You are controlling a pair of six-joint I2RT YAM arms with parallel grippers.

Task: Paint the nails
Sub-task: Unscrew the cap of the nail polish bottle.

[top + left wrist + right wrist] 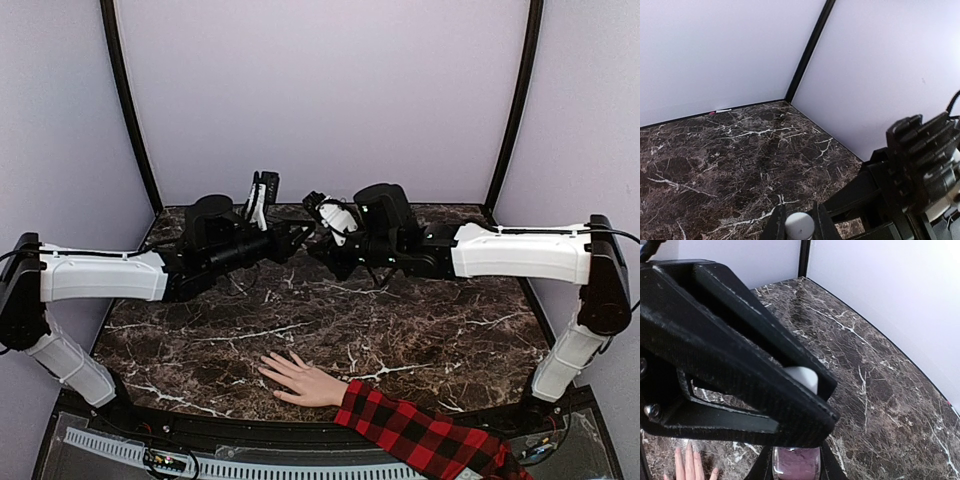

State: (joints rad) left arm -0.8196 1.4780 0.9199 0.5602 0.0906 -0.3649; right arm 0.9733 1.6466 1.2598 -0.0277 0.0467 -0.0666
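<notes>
A pale hand (302,380) in a red-and-black plaid sleeve (420,435) lies flat at the table's near edge, fingers spread toward the left. Its nails (266,366) are too small to make out. Fingertips of the hand (689,466) show at the bottom left of the right wrist view. Both arms meet above the table's middle back. My right gripper (796,466) is shut on a pink polish bottle (796,463). My left gripper (799,222) is shut on the bottle's white cap (799,226), also visible as the cap (803,376) between the left fingers (755,365). The grippers (308,238) are close together.
The dark marble table (420,330) is walled by pale panels with black corner posts (130,110). The right arm's gripper body (922,165) fills the right of the left wrist view. A ribbed rail (250,468) runs along the near edge.
</notes>
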